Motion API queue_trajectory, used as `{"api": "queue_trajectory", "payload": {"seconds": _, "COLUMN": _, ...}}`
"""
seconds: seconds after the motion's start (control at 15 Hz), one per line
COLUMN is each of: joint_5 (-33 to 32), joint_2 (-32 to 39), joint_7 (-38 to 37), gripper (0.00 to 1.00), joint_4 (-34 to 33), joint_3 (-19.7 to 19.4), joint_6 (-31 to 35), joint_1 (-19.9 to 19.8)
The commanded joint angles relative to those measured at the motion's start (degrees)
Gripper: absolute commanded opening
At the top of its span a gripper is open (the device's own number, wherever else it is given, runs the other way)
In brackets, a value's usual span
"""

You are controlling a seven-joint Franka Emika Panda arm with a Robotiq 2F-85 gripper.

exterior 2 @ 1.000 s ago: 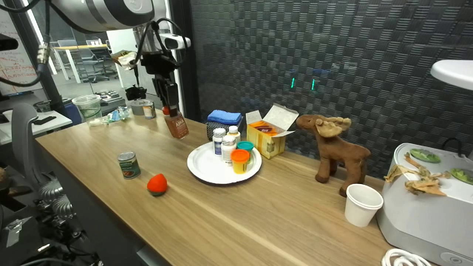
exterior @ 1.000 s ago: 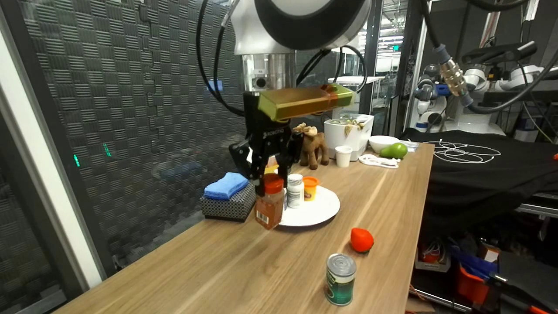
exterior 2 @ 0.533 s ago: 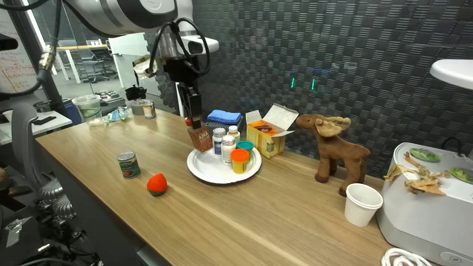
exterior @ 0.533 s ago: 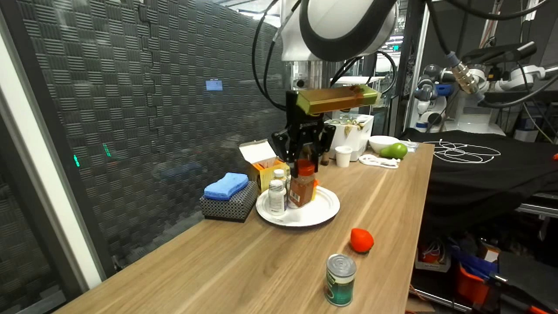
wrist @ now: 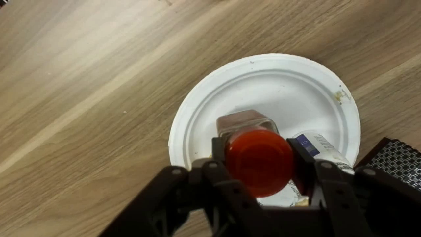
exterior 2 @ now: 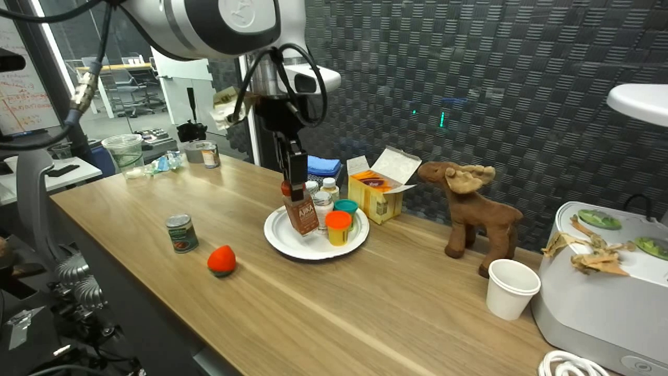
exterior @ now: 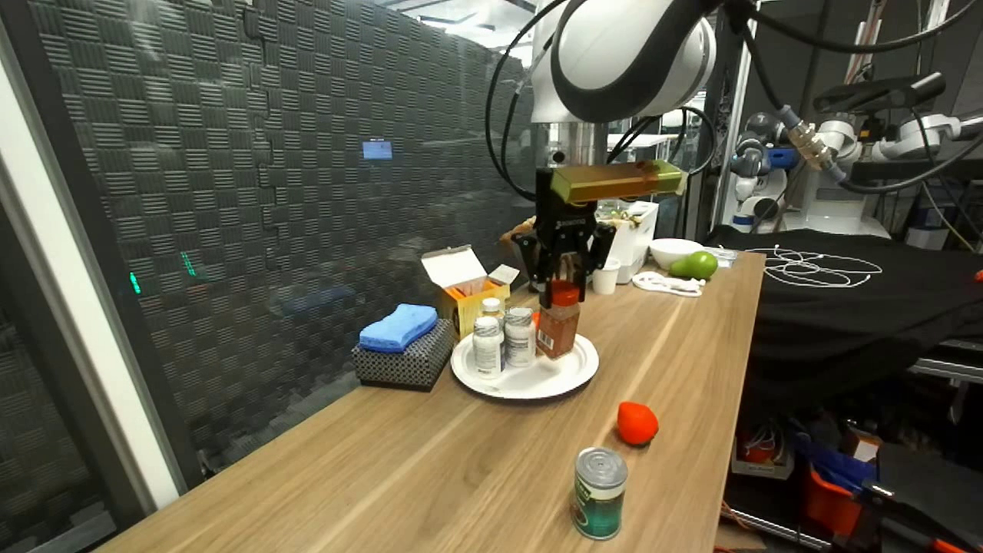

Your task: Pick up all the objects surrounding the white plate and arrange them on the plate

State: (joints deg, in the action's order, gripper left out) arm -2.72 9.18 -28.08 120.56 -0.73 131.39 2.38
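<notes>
Wrist view: one claw (wrist: pixel 258 150) clamps one red-lidded jar (wrist: pixel 258 159) over one white plate (wrist: pixel 279 93)

Red-lidded brown jar (exterior 2: pixel 303 215), white plate (exterior 2: pixel 286 236)

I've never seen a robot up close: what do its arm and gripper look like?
The arm is rounded and white with a broad black band, then a silvery cylinder. Black cables loop alongside. The gripper is black, with angular fingers and small pale lettering. A boxy golden piece juts out above.
</notes>
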Motion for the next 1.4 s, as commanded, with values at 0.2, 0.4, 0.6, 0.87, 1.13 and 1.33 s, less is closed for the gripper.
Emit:
{"api": "queue_trajectory", "payload": {"seconds": 0.2, "joint_5": 4.3, "joint_2": 2.1, "joint_7": 4.9, "gripper": 0.24, "joint_4": -1.2, "joint_3": -0.8, "joint_6": 2.0, "joint_1": -1.8}}
{"api": "queue_trajectory", "payload": {"seconds": 0.4, "joint_5": 4.1, "joint_2": 2.5, "joint_7": 4.7, "gripper": 0.24, "joint_4": -1.3, "joint_3": -1.3, "joint_6": 4.1, "joint_1": -2.1}}
{"api": "queue_trajectory", "payload": {"seconds": 0.6, "joint_5": 4.7, "joint_2": 3.3, "joint_7": 5.7, "gripper": 0.24, "joint_4": -2.3, "joint_3": -1.4, "joint_6": 3.0, "joint_1": -2.3}}
{"api": "queue_trajectory", "payload": {"seconds": 0.87, "joint_5": 6.4, "joint_2": 4.1, "joint_7": 8.5, "gripper": 0.24, "joint_4": -3.9, "joint_3": -1.1, "joint_6": -0.8, "joint_1": -2.9}}
{"api": "queue_trajectory", "payload": {"seconds": 1.13, "joint_5": 5.1, "joint_2": 4.8, "joint_7": 8.7, "gripper": 0.75, "joint_4": -5.2, "joint_3": -1.6, "joint_6": -3.3, "joint_1": -2.6}}
{"api": "queue_trajectory", "payload": {"seconds": 1.33, "joint_5": 4.9, "joint_2": 3.6, "joint_7": 7.8, "gripper": 0.96, "joint_4": -4.7, "joint_3": -1.5, "joint_6": -2.1, "joint_1": -2.2}}
